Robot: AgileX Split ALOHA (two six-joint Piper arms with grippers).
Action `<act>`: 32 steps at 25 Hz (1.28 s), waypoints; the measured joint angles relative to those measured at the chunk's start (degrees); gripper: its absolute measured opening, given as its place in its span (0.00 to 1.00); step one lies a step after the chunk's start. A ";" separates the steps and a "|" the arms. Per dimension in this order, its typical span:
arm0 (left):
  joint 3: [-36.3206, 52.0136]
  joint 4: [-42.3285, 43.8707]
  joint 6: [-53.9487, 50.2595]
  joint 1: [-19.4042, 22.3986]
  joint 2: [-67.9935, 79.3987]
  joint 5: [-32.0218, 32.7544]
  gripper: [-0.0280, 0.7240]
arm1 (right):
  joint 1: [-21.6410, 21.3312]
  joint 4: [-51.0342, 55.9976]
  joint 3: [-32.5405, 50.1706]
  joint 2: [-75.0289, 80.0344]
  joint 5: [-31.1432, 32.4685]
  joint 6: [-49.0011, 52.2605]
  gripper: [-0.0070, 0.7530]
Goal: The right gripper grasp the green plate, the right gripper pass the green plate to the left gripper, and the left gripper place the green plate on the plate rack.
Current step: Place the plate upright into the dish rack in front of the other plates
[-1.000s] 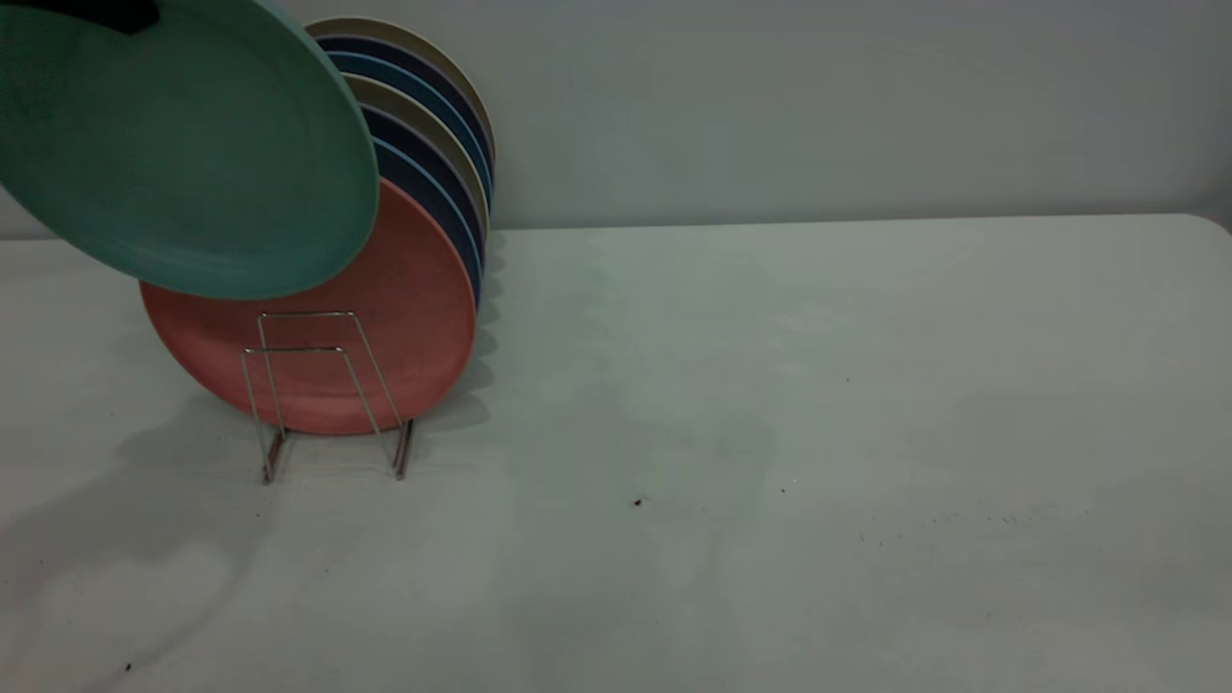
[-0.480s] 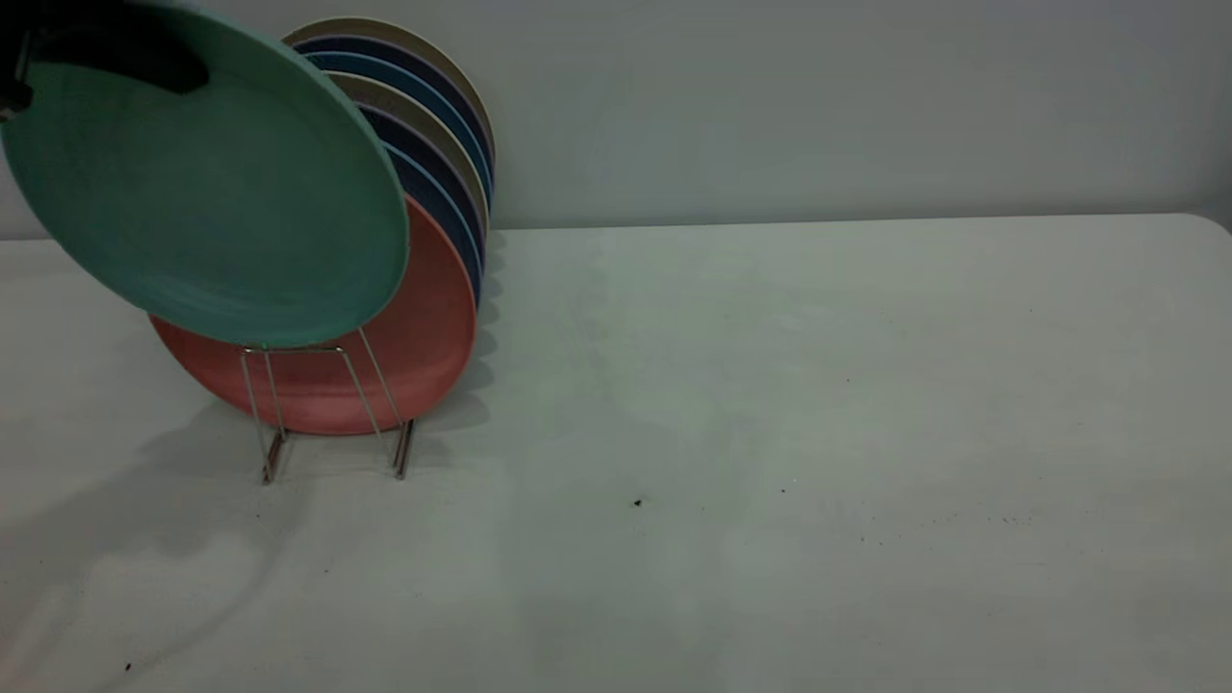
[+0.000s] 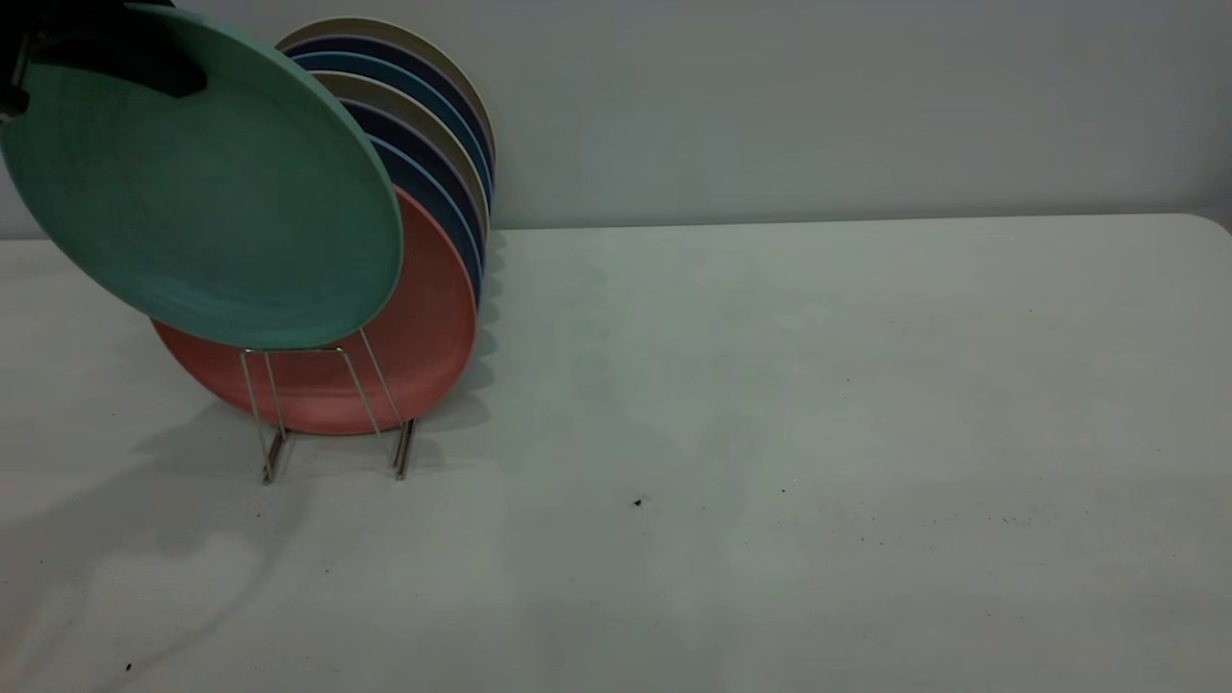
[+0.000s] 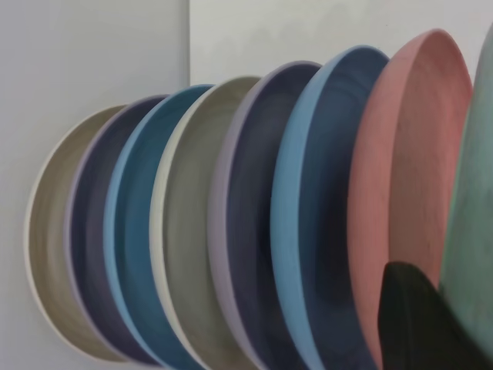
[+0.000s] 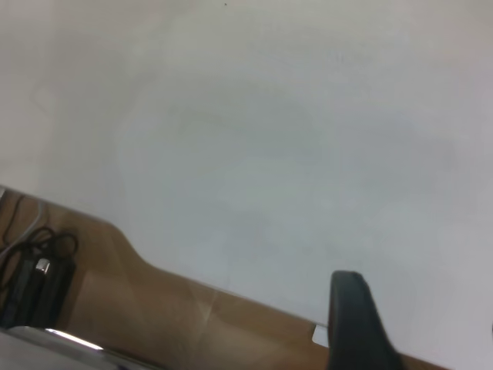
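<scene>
Above the plate rack [image 3: 327,404], the left gripper [image 3: 106,53] clamps the tilted green plate's [image 3: 202,183] upper rim; right gripper's [image 5: 354,324] grip unclear.

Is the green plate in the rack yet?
Not yet. The hand-over looks done: the left tool holds the round teal-green plastic plate by its upper edge, tilted above the silver wire rack, before the salmon-pink plate. Lowering it in and letting go remain.

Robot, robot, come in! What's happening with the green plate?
Left gripper shut on green plate, held tilted above plate rack. Not slotted yet. Pink plate right behind.
</scene>
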 joint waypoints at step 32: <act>0.00 -4.20 -0.51 -0.34 3.55 -1.87 0.59 | 0.00 -0.76 0.00 0.00 -0.38 0.05 0.59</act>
